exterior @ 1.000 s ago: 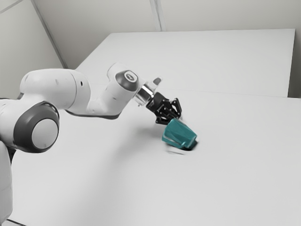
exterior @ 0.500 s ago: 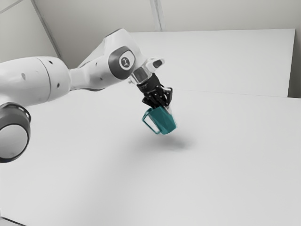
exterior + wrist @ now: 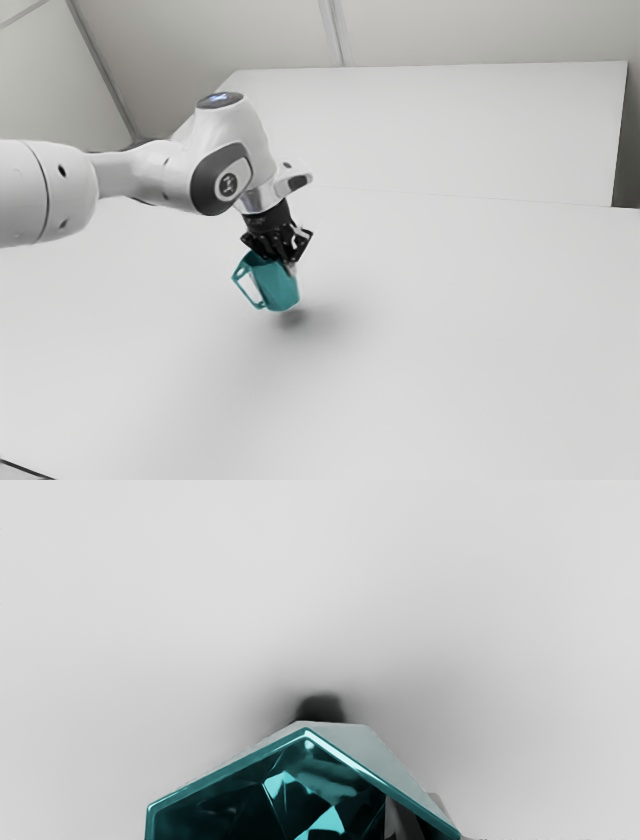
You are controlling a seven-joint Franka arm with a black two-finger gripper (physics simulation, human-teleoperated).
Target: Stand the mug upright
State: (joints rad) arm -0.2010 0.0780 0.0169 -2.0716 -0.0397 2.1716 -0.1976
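Over white table (image 3: pixel 450 370), gripper (image 3: pixel 284 262) holds tilted teal mug (image 3: pixel 278 287); grey wall (image 3: pixel 480 32) beyond.

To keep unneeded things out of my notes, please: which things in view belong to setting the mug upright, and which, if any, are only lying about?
Part of the job:
- teal mug, held above the table
- gripper, holding it
- white table, the likely place to set it

Not part of it:
- thin dark strip, perhaps a cable
- pale panel, background beyond the table
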